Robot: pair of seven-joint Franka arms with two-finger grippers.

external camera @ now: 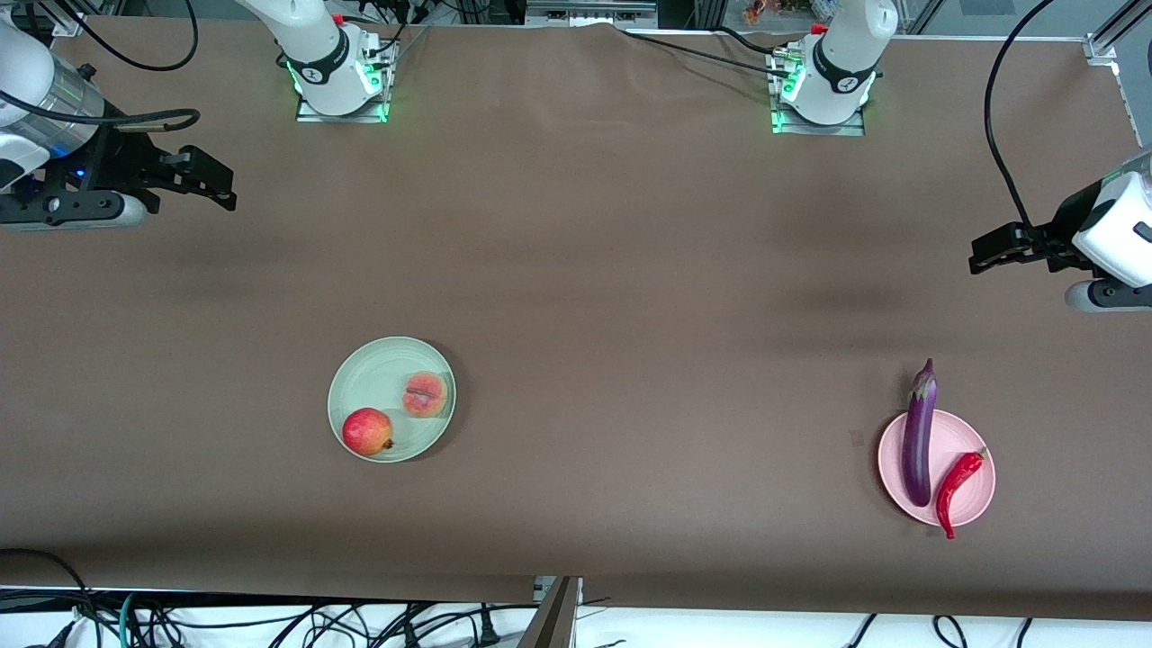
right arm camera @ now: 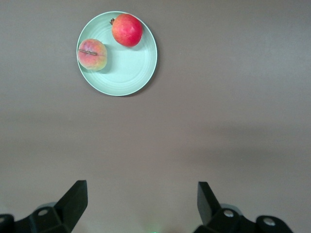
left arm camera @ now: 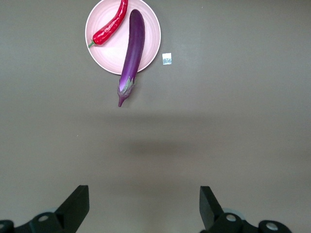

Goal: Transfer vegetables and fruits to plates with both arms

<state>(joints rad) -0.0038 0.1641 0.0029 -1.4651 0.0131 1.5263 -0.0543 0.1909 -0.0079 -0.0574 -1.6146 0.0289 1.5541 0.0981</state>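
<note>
Two plates sat on the brown tabletop (external camera: 576, 270), both in the half nearer the front camera and well apart from each other. Mint green plate (external camera: 378, 373) lay toward the right arm's end; pink plate (external camera: 976, 490) lay toward the left arm's end.

Green plate contents: peach (external camera: 425, 394) with its crease up, and pomegranate (external camera: 366, 431) just beside it, nearer the front camera, at the plate's rim. The two fruits were close together but did not touch. Right wrist view showed the same pair on the green plate (right arm camera: 131, 73): peach (right arm camera: 92, 54), pomegranate (right arm camera: 127, 30).

Pink plate contents: eggplant (external camera: 919, 432) lay lengthwise across the plate, its stem end overhanging the rim on the side farther from the front camera. Red chili pepper (external camera: 957, 490) lay beside it, curved, its tip passing over the rim nearest the front camera. Left wrist view confirmed: eggplant (left arm camera: 131, 53), chili (left arm camera: 111, 25), pink plate (left arm camera: 109, 58).

Small pale scrap (external camera: 856, 438) lay on the tabletop just beside the pink plate.

Left pincer (external camera: 985, 255) hung over bare tabletop at the left arm's end, fingers (left arm camera: 75, 206) spread wide, holding nothing. Right pincer (external camera: 216, 191) hung over bare tabletop at the right arm's end, fingers (right arm camera: 73, 201) likewise spread wide, empty.
</note>
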